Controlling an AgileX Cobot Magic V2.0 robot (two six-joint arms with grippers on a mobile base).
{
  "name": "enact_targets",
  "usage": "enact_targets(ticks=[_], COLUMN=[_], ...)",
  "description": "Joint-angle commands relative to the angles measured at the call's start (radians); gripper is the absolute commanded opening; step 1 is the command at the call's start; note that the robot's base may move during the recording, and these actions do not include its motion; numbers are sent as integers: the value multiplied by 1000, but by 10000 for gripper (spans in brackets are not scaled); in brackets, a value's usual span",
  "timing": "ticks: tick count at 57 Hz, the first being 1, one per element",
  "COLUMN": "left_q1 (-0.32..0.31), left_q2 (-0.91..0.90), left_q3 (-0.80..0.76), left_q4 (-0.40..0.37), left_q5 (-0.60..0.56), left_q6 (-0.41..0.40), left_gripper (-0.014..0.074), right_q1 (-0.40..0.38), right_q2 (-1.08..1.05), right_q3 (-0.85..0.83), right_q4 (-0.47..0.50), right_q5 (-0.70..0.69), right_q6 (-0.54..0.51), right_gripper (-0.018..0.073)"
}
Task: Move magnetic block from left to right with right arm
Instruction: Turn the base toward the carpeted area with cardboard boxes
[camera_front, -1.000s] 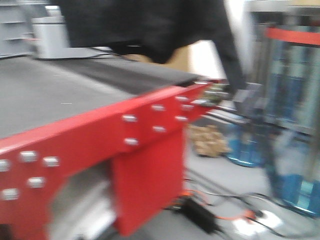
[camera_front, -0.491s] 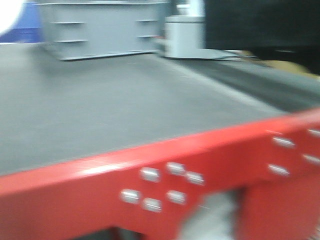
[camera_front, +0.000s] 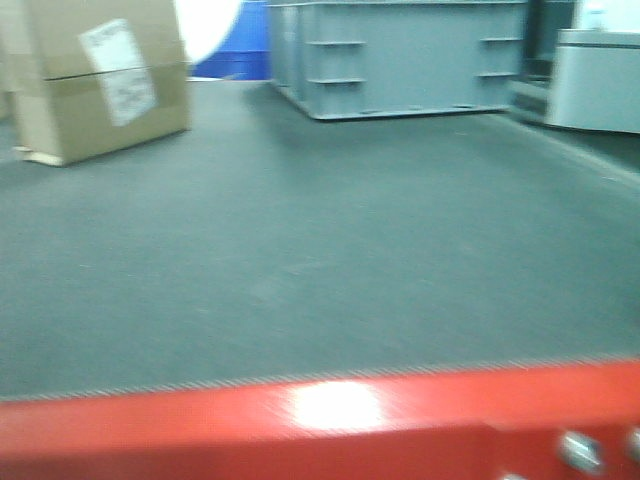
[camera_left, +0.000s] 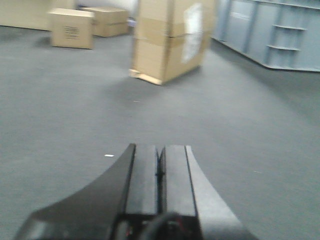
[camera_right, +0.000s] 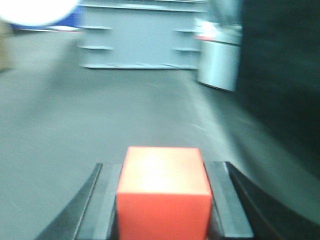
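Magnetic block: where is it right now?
The magnetic block sits bottom centre of the right wrist view, clamped between the fingers of the right gripper, with the grey crate far ahead. The front view does not show it.

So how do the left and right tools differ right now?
The left tool holds nothing, while the right tool grips the red block. The left tool's fingers are pressed together; the right tool's fingers sit apart, one on each side of the block. The left tool faces a cardboard box; the right tool faces a grey crate. Both are black and point out over the grey mat.
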Motion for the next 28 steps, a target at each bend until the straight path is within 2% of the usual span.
enact_targets(ticks=[1, 28], left_q1=[0, 0], left_q2=[-5, -5], left_q3=[10, 10], left_q4=[-3, -3], left_q5=[-85, -85], left_q6=[-8, -8], left_gripper=[-126, -126], right_q1=[-6, -6], right_q2=[11, 11], right_q3=[-31, -31], right_q4=[-4, -4], right_q5=[-95, -95], right_q6=[-11, -11], right_gripper=[338, 338])
